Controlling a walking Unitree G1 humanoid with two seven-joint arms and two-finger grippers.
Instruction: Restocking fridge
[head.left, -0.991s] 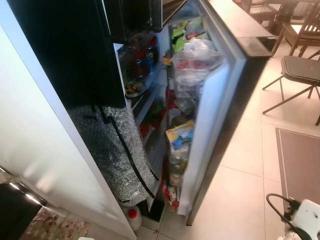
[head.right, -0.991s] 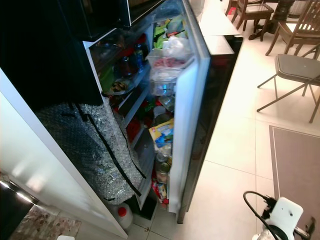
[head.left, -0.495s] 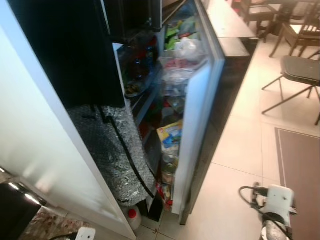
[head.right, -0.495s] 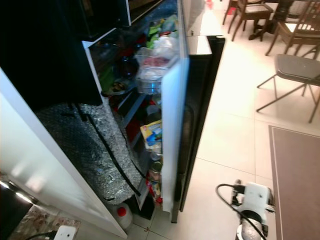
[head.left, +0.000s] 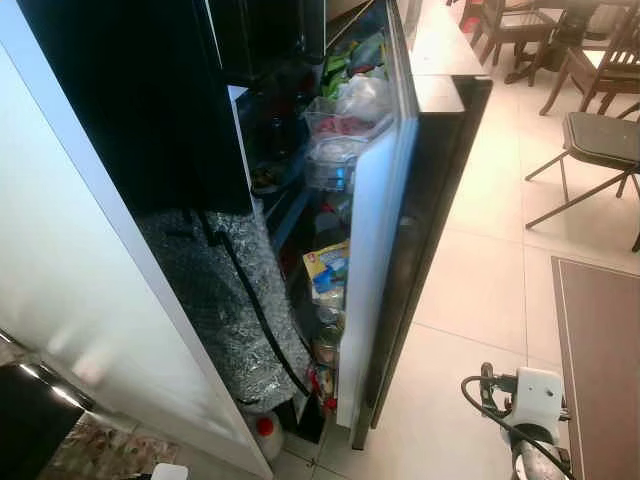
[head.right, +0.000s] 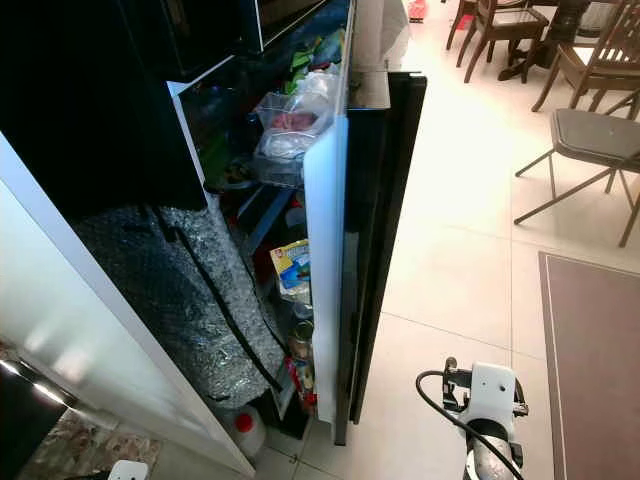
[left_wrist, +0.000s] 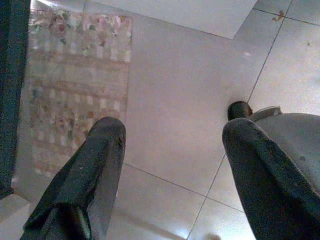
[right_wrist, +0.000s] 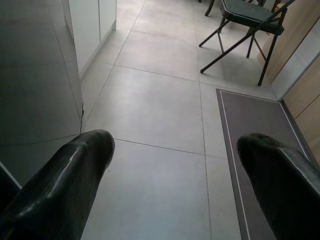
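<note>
Nearest, the right hand (right_wrist: 172, 165) hangs low over the tiled floor (right_wrist: 155, 105), its fingers (right_wrist: 65, 175) spread wide and holding nothing. The left hand (left_wrist: 172, 160) is likewise spread and empty above floor tiles and a patterned rug (left_wrist: 75, 85). Ahead, the fridge door (head.right: 325, 250) stands partly open, edge-on, its racks crowded with jars and packets. A silver bubble-wrap bundle (head.left: 230, 300) leans beside the fridge. Beyond stand folding chairs (head.left: 590, 150).
</note>
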